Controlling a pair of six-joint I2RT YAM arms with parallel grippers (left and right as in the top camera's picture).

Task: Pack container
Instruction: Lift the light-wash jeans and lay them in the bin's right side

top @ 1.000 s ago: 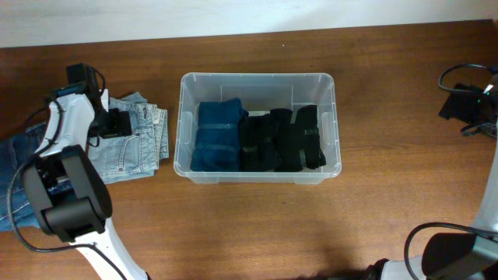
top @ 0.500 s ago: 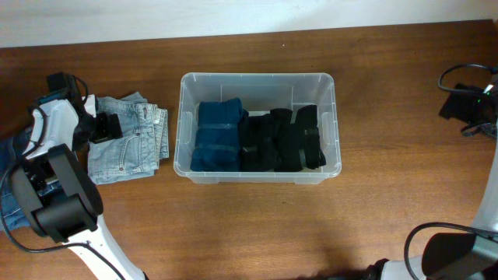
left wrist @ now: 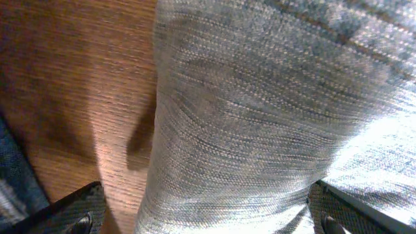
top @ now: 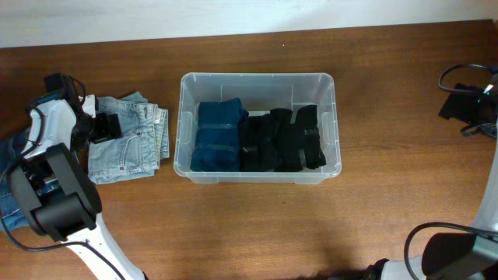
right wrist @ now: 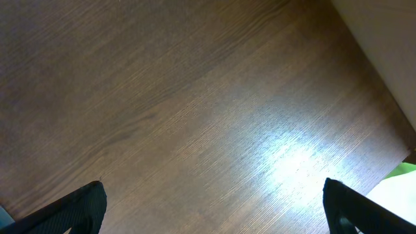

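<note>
Overhead, your container [top: 257, 76] sits mid-frame already holding folded blue and black clothes [top: 261, 144], but pale jeans [top: 132, 152] at left lie unpacked under your wide-open left fingers [left wrist: 71, 211], the right fingers [right wrist: 71, 208] also spread, holding nothing.

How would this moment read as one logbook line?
container: holds blue clothes, black clothes | left gripper: open over folded jeans | right gripper: open above table
</note>
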